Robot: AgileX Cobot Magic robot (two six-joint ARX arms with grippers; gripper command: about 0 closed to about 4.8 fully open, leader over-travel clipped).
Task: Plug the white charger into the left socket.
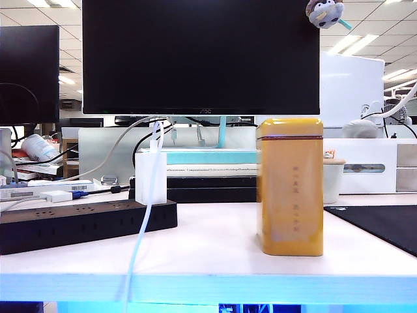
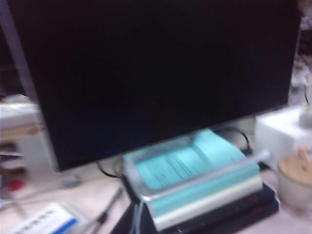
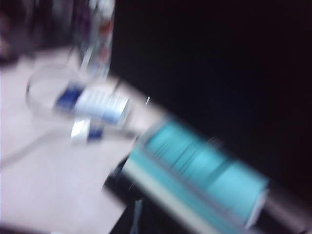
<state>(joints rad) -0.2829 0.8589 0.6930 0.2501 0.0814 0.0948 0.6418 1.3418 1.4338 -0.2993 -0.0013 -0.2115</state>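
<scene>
The white charger [image 1: 150,176] stands upright on the end outlet of the black power strip [image 1: 78,225], at the strip's right end in the exterior view. It covers the rightmost socket beneath it. Its thin white cable [image 1: 138,248] loops from its top and hangs over the table's front edge. Neither arm shows in the exterior view. In the blurred left wrist view, my left gripper [image 2: 138,225] is a dark shape with jaws together, raised before the monitor, holding nothing. My right gripper [image 3: 138,220] looks the same in its blurred view, shut and empty.
A tall yellow tin [image 1: 290,186] stands mid-table. Behind are a large black monitor [image 1: 201,55], a teal-topped stand [image 1: 208,156] and a white cup with a wooden lid [image 1: 333,179]. A black mat [image 1: 384,225] lies right. A flat white box with a blue-tipped cable [image 1: 57,195] lies far left.
</scene>
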